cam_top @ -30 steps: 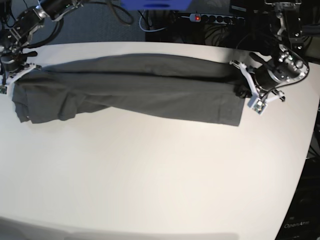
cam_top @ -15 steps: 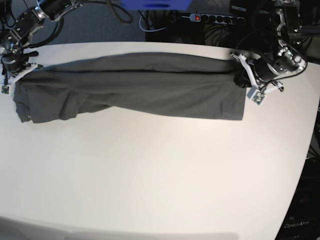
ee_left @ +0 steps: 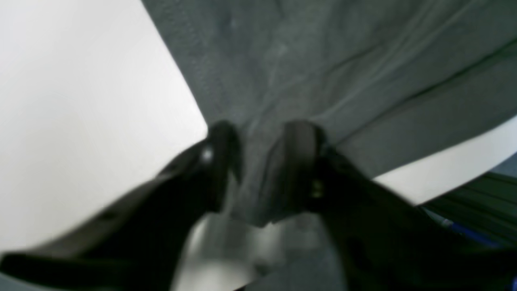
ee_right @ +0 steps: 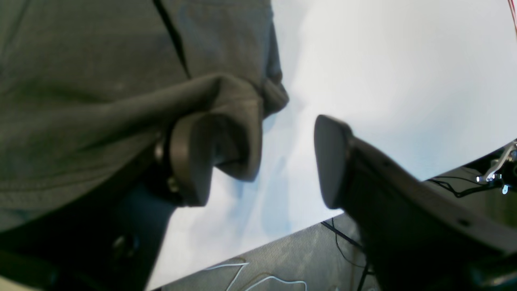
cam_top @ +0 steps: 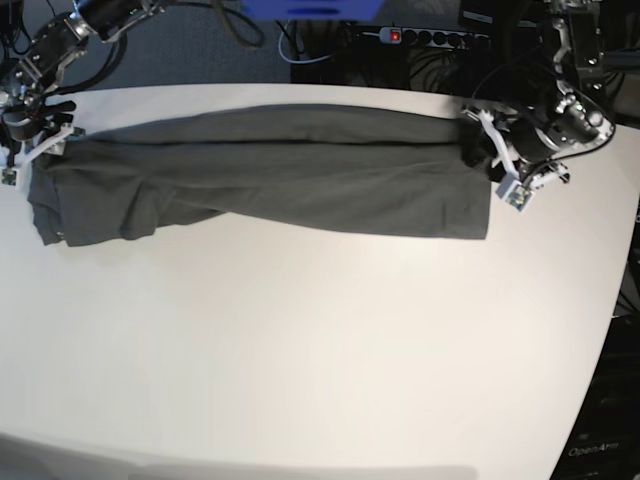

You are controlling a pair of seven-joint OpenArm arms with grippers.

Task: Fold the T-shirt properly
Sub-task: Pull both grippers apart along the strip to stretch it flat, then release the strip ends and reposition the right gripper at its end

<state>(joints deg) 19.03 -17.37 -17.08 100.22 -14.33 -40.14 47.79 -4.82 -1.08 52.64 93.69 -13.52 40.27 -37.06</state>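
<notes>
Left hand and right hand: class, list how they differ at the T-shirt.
The left hand stands narrower, with T-shirt cloth between its fingers; the right hand gapes wider, with cloth draped over one finger only. Both are open, at opposite ends of the T-shirt.

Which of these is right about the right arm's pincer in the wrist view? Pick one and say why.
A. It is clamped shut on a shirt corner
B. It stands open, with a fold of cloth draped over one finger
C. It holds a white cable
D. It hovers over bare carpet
B: the right pincer shows a wide gap of white table between its pads, and a fold of the plain dark grey thin-fabric T-shirt hangs over one finger.
</notes>
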